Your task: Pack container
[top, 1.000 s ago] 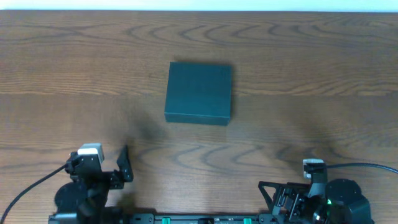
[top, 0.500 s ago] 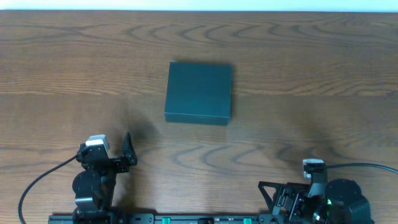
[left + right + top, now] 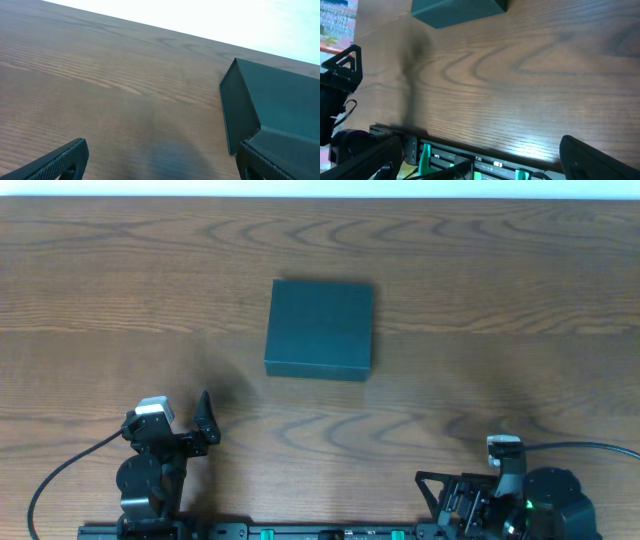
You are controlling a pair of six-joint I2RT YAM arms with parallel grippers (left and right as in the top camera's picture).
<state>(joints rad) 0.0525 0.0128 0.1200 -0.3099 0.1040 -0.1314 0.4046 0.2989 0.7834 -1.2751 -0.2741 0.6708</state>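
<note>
The container is a dark teal-black shallow box, lid shut, lying flat at the table's middle. It also shows at the right of the left wrist view and at the top of the right wrist view. My left gripper is open and empty at the front left, pointing toward the box from a distance; in its own view its fingers frame bare wood. My right gripper is open and empty at the front right edge, folded back over the arm mount.
The wooden table stretches around the box. A mounting rail with green clips runs along the front edge. Cables trail from both wrists. No snack packets are in view.
My left arm has swung up and slightly right from its folded pose, its gripper now pointing toward the box. The right arm and the box have not moved.
</note>
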